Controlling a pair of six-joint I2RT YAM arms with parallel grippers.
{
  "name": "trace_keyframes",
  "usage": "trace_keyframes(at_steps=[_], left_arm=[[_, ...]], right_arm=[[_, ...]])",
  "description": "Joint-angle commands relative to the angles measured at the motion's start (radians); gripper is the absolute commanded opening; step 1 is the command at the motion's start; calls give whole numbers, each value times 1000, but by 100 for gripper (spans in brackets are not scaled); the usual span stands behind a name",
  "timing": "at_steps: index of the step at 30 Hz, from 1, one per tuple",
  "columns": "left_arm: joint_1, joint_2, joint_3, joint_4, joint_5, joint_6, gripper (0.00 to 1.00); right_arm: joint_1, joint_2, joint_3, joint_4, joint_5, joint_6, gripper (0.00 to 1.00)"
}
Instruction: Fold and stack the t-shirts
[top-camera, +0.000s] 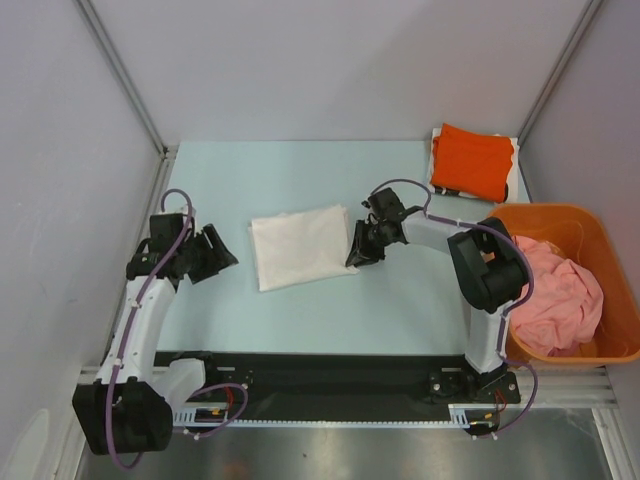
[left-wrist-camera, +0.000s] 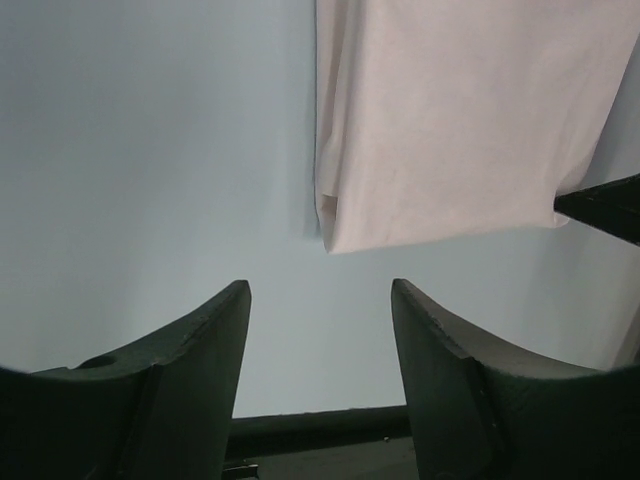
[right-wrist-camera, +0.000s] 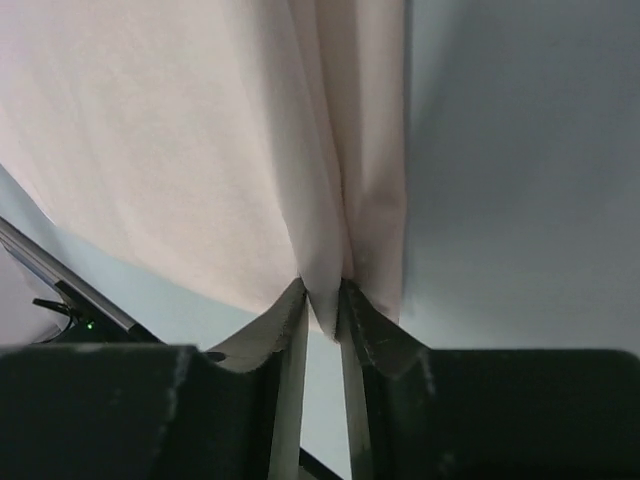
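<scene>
A white t-shirt (top-camera: 300, 245) lies folded into a rectangle in the middle of the table. My right gripper (top-camera: 360, 248) is at its right edge, shut on a pinch of the white cloth (right-wrist-camera: 325, 200). To the shirt's left, my left gripper (top-camera: 222, 252) stands open with nothing between its fingers (left-wrist-camera: 215, 340), a short way off the shirt's near corner (left-wrist-camera: 340, 230). An orange t-shirt (top-camera: 472, 160) lies folded at the back right of the table. A pink t-shirt (top-camera: 560, 295) sits crumpled in the orange basket (top-camera: 600, 235).
The orange plastic basket stands at the table's right edge, close to the right arm's base. White cloth (top-camera: 512, 165) shows under the orange shirt. Grey walls (top-camera: 60, 200) close in the left, back and right sides.
</scene>
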Motion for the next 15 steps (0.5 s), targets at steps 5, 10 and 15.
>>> trace_keyframes(at_steps=[5, 10, 15], left_arm=[[-1, -39, -6, -27, -13, 65, 64], [-3, -64, 5, -27, -16, 72, 65], [-3, -73, -30, 15, 10, 55, 70]], right_arm=[[105, -22, -49, 12, 24, 56, 10], [199, -170, -86, -77, 9, 78, 26], [119, -255, -19, -214, 147, -3, 89]])
